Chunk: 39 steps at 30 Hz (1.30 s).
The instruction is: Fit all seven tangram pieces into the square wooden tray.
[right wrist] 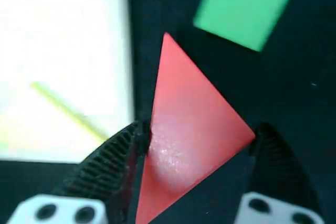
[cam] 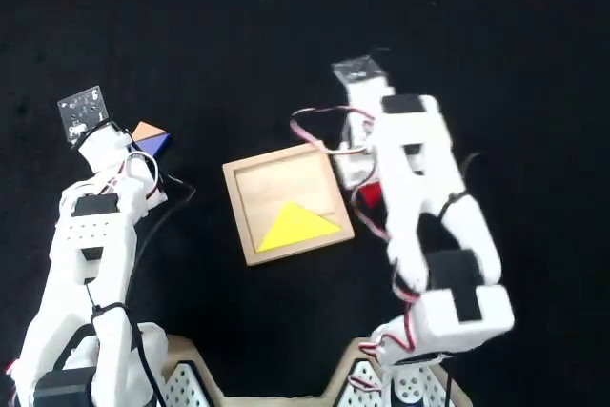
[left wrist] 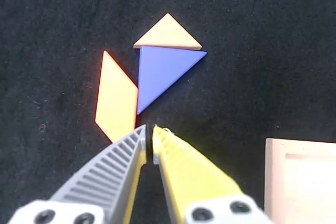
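The right tool [right wrist: 199, 132] clamps the red triangle [right wrist: 184, 103] between wide-set fingers, just beside the wooden tray [cam: 281, 183], which sits mid-counter [cam: 191, 45] and holds a yellow triangle [cam: 294, 224]. Toward the counter's left edge, the left tool [left wrist: 149, 132] is closed on nothing, near a blue triangle [left wrist: 160, 72].

A broad stretch of black surface [cam: 238, 45] is lying open beyond the wooden tray [cam: 237, 215] and to its left. Inside the tray, a yellow triangle [cam: 294, 225] is occupying the near part, leaving the far part bare. The right arm [cam: 419, 169] is hanging just beyond the tray's right edge, blocking that side. A red triangle [right wrist: 184, 119] is filling the right claw [right wrist: 199, 129], gripped between its fingers. Ahead of the closed left claw [left wrist: 148, 135], a blue triangle [left wrist: 163, 72], orange triangle [left wrist: 168, 35] and parallelogram [left wrist: 116, 98] are lying close together.
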Motion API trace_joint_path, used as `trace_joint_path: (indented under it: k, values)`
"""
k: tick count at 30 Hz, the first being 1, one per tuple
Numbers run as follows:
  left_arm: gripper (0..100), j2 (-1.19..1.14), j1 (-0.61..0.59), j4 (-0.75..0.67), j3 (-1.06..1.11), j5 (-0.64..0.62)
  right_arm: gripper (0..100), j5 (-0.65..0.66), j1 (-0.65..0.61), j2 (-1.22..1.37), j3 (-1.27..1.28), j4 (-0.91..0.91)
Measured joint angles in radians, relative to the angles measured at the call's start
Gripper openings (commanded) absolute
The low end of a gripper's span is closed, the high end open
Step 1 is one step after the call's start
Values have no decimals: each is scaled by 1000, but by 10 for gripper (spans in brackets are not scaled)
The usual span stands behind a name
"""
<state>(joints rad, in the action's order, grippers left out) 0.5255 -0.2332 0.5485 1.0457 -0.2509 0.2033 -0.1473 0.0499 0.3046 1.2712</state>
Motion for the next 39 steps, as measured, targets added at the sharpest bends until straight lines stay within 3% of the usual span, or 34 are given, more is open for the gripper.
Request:
trace_joint_path:
  k: [4, 14, 27, 39]
  values:
    - [30, 0, -34, 0, 0, 0, 292, -57, -74, -55, 0, 15]
    - [30, 0, -38, 0, 0, 0, 292, -23, 97, 52, 25, 18]
    - [30, 0, -38, 0, 0, 0, 297, 66, 100, 235, 25, 9]
    - [30, 0, -38, 0, 0, 0, 294, 63, 95, 270, 23, -25]
